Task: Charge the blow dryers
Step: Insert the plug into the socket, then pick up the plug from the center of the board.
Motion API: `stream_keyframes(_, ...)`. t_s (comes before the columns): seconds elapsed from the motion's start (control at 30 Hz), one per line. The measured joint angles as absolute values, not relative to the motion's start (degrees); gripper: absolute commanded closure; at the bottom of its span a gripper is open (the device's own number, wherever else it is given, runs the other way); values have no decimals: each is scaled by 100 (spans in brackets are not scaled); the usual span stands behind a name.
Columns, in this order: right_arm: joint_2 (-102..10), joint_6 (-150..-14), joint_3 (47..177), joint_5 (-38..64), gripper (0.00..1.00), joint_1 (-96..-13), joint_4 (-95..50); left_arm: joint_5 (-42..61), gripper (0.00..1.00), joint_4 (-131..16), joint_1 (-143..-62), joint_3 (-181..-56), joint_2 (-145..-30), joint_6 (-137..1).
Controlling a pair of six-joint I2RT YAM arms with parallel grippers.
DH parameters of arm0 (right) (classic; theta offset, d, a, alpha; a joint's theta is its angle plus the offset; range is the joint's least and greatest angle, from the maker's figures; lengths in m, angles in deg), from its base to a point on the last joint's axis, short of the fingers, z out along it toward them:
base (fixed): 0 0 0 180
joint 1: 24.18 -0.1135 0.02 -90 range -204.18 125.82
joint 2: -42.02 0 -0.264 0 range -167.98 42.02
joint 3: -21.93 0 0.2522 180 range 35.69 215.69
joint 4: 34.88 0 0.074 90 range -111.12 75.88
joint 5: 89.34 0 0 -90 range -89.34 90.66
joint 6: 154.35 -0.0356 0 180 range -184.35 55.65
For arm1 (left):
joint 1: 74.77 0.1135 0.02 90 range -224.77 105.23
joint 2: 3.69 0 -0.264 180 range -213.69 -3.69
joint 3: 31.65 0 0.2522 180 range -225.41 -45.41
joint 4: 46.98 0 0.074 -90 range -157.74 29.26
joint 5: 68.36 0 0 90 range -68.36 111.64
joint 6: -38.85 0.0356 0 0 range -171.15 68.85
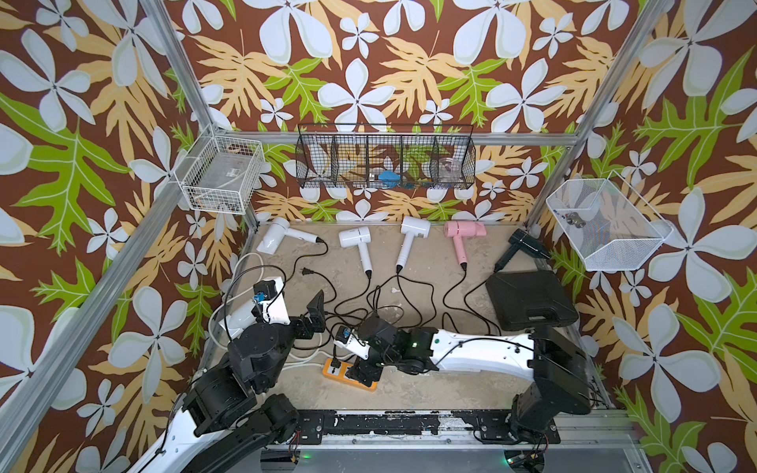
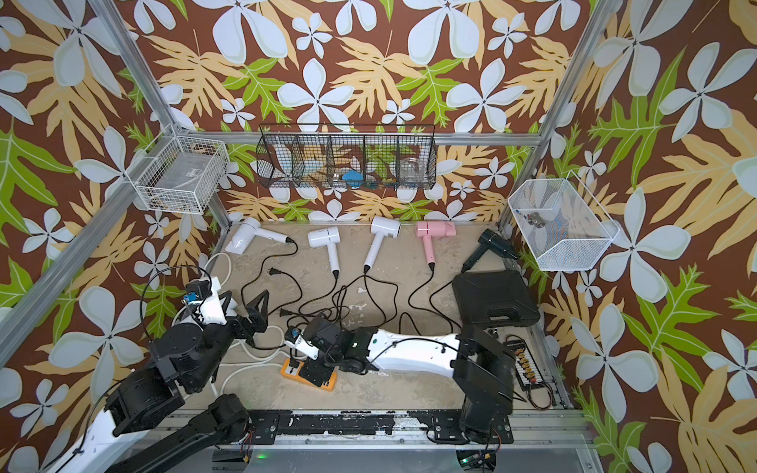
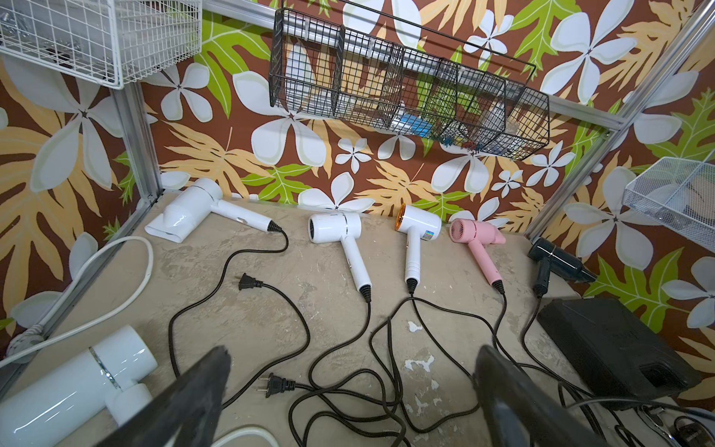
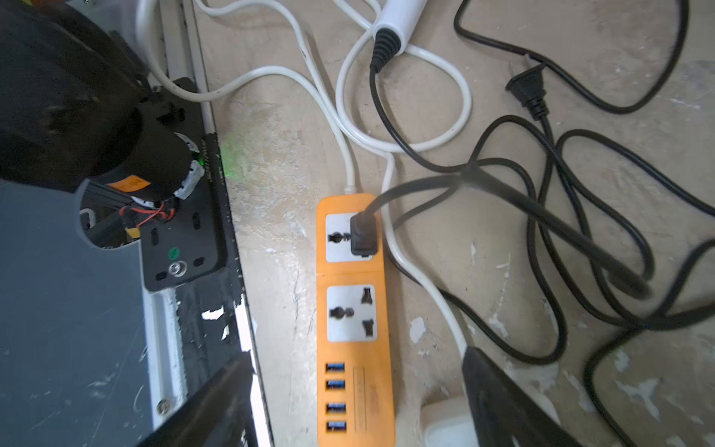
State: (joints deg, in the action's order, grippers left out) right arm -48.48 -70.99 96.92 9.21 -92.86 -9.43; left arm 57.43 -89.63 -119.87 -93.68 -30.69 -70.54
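Along the back wall lie five blow dryers: three white ones [image 1: 282,238] [image 1: 357,241] [image 1: 411,237], a pink one [image 1: 463,233] and a black one [image 1: 525,243]. Another white dryer [image 3: 73,387] lies beside my left arm. Their black cords tangle mid-table. An orange power strip [image 4: 354,309] has one black plug [image 4: 363,232] seated in its end socket. My right gripper [image 4: 356,356] hangs open above the strip, holding nothing. My left gripper [image 3: 353,354] is open over the cords, with a loose plug [image 3: 274,385] lying below it. A second loose plug [image 3: 248,281] lies farther back.
A big black case [image 1: 530,301] sits at the right, below the black dryer. A thick white cable [image 4: 406,127] loops near the orange strip, and a white block [image 4: 449,425] lies beside it. Wire baskets [image 1: 385,157] hang on the walls.
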Motion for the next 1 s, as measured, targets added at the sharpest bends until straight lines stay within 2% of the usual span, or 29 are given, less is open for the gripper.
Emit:
stream_keyframes(0.3,-2430,-7684,8254,285,0,-9234,-902,5658,0,-9476,-11987,-9692,-3461,-7795)
stream_keyframes(0.57,-531,-8552,7279,-248,0,-8626,-897,5081,0,-9470,-11985,-9207,-3515,-8770)
stream_keyframes(0.73,-232,-8836,7144,-351,0,-8253,-812,4783,0,-9382,-11985,-9023,-3782,-9105)
stream_keyframes(1.0,-765,-9114,7104,32,0,-7588,-607,4587,0,-9111,-11983,-8874,-4232,-9319)
